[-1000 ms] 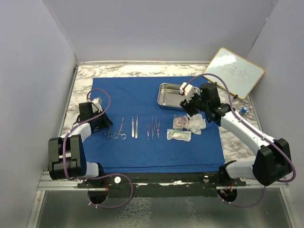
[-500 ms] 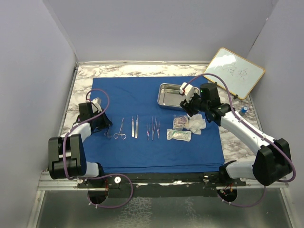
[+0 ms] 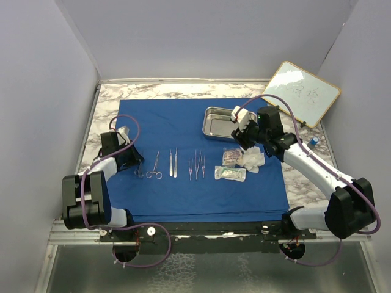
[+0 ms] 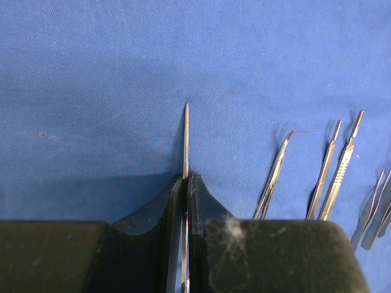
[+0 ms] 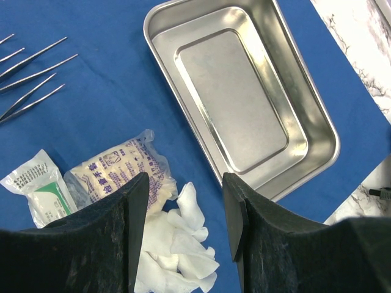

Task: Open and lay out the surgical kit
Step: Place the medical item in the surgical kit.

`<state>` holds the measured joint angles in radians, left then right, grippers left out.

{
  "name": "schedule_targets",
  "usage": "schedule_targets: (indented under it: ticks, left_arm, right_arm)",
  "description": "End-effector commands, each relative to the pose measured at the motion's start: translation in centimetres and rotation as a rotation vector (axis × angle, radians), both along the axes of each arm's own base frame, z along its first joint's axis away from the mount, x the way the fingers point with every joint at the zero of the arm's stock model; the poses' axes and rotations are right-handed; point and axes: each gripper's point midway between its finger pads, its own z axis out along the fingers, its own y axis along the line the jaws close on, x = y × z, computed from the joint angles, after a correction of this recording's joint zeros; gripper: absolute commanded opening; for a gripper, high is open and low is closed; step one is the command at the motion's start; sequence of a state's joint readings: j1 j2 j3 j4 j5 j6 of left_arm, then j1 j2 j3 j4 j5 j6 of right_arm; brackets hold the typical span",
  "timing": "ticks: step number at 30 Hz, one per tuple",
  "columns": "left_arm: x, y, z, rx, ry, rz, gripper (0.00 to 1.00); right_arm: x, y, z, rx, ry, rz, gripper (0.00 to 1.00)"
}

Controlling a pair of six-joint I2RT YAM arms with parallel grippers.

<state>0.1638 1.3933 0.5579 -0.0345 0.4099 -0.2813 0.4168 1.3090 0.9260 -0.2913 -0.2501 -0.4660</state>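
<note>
The royal-blue cloth lies spread flat on the table. On it, at the back right, stands the empty steel tray. Steel instruments lie in a row: ring-handled forceps, scalpel handles and tweezers. My left gripper is low over the cloth's left side, jaws shut on a thin steel instrument. My right gripper hangs open above the white gauze, beside two clear packets.
A wood-framed whiteboard leans at the back right corner. Marble tabletop shows around the cloth. Grey walls close in on the left, back and right. A small blue object sits off the cloth at the right.
The left arm has shifted very slightly to the left. The right arm and the laid-out items have not moved.
</note>
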Motion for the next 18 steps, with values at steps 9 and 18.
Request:
schedule_targets:
  ticks: [9,18]
  left_arm:
    - [0.3,0.3,0.4,-0.042,-0.027,0.038,0.0]
    - [0.6,-0.3,1.1,-0.082,-0.072,0.011,0.0]
  right_arm:
    - [0.0,0.1,-0.6,0.004,0.01,0.017,0.51]
    - [-0.1,0.1,-1.0,-0.002,0.018,0.021,0.51]
